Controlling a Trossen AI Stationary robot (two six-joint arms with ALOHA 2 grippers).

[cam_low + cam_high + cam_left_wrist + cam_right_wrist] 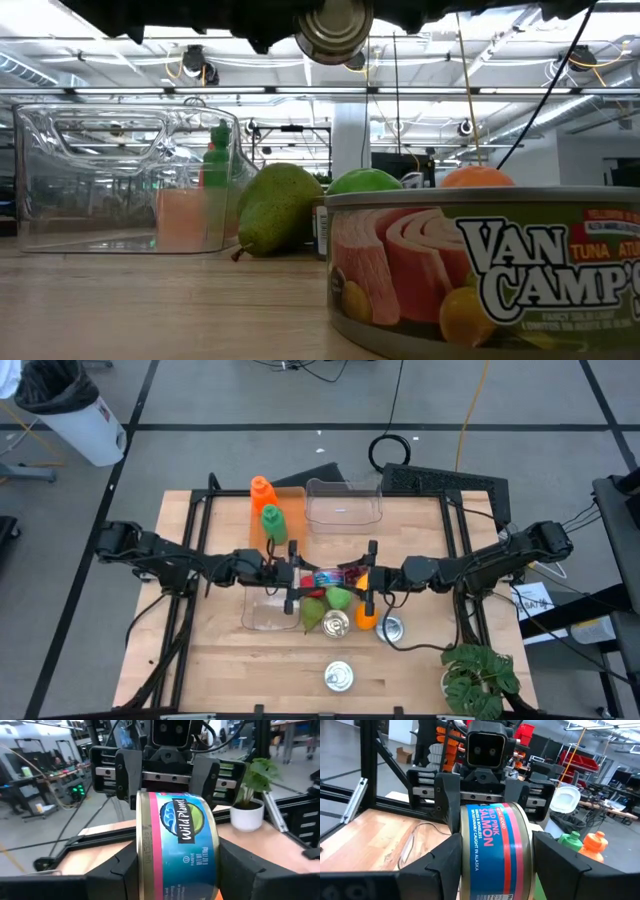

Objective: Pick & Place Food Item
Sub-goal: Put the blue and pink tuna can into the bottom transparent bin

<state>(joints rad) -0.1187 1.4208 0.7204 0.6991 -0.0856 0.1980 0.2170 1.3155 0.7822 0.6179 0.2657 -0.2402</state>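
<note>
Now we hold one salmon can (496, 851) in the air between both grippers, above the fruit in the middle of the table (220, 670). The left gripper (175, 870) and the right gripper (492, 865) each have their fingers closed on its sides. For a good handover, we think one gripper should open only when the other holds firmly, then carry the can to the clear bin (345, 505).

The salmon can (175, 845) reads "Wild Planet"; its other side (492, 850) reads "Pink Salmon", "Alaska". The tuna can (480, 270) near the worktop's front edge reads "Van Camp's", "Tuna".
</note>
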